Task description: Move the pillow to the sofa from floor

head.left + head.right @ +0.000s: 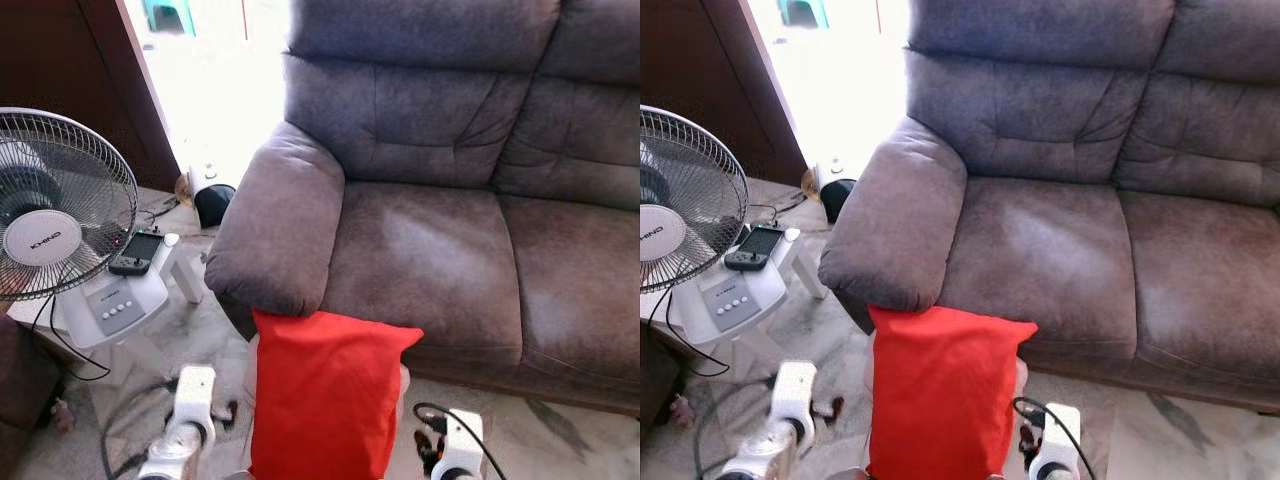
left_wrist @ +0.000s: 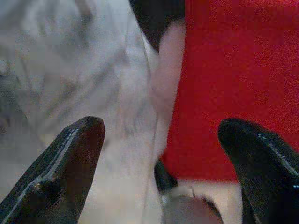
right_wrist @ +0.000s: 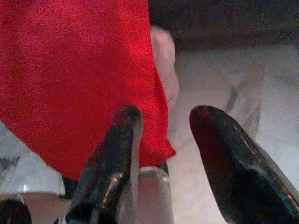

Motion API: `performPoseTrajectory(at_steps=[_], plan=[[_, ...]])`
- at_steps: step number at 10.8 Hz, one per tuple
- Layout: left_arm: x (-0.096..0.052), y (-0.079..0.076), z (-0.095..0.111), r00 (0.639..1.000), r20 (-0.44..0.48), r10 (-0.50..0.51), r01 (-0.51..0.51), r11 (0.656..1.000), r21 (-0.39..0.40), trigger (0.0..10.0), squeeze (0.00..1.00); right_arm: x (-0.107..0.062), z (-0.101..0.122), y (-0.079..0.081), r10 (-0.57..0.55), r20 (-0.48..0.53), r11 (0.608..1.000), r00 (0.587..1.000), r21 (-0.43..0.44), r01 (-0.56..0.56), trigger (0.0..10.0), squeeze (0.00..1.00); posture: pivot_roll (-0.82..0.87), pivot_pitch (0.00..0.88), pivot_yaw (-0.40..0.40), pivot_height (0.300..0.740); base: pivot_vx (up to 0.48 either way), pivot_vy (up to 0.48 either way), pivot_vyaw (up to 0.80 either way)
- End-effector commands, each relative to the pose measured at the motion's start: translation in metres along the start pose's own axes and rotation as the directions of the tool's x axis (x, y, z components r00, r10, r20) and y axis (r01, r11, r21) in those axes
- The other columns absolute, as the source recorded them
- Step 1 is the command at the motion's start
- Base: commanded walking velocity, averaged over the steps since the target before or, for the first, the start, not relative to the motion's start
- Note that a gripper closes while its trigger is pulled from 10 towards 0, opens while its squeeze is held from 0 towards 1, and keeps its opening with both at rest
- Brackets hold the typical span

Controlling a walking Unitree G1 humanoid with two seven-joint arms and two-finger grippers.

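The red pillow (image 1: 322,395) stands upright in front of the grey sofa (image 1: 430,250), its top edge level with the front of the left armrest (image 1: 280,225). My two silver arms flank it low in the view, the left arm (image 1: 188,415) and the right arm (image 1: 455,445). The left gripper (image 2: 159,128) is open, both fingers just left of the pillow's red cloth (image 2: 233,70). The right gripper (image 3: 166,114) is open too, with one finger lying over the pillow's side (image 3: 74,70) and the other beside its lower corner. The sofa seat (image 1: 420,255) is bare.
A standing fan (image 1: 50,215) on a white base (image 1: 115,305) with a phone (image 1: 137,252) is at the left, cables trailing on the marble floor (image 1: 200,345). A dark wooden door (image 1: 90,80) and a bright doorway lie beyond. A pale rounded thing (image 3: 163,60) shows at the pillow's edge.
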State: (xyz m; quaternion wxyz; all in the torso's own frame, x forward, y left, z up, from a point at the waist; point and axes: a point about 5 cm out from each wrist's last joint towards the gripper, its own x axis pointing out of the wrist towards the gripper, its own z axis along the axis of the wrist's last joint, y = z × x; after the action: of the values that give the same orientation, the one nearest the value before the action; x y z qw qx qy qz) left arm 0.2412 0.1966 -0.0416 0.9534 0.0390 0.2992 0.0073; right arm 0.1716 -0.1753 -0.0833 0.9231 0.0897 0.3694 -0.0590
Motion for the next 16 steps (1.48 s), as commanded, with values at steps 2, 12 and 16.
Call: performPoseTrajectory(at_steps=[2,12,16], plan=[[-0.003,0.008,0.027,0.975,0.223,0.012,-0.007,1.0,-0.024,10.0,0.0,0.002,0.034,-0.001,0.018,0.227,1.0,0.974,0.007,-0.02,10.0,0.0,0.03,0.06,-0.018,0.719,0.0,0.0,0.0],[-0.076,-0.005,0.116,0.744,0.668,0.021,-0.004,1.0,-0.027,10.0,0.0,-0.08,0.182,0.012,0.048,0.791,0.999,0.61,-0.039,-0.027,10.0,0.0,-0.01,0.074,-0.038,0.719,0.0,0.0,0.0],[-0.067,-0.011,0.127,0.753,0.656,-0.049,0.029,0.999,0.042,10.0,0.0,-0.078,0.184,0.016,0.053,0.764,0.999,0.643,-0.047,-0.026,10.0,0.0,-0.02,0.051,-0.029,0.719,0.0,0.0,0.0]])
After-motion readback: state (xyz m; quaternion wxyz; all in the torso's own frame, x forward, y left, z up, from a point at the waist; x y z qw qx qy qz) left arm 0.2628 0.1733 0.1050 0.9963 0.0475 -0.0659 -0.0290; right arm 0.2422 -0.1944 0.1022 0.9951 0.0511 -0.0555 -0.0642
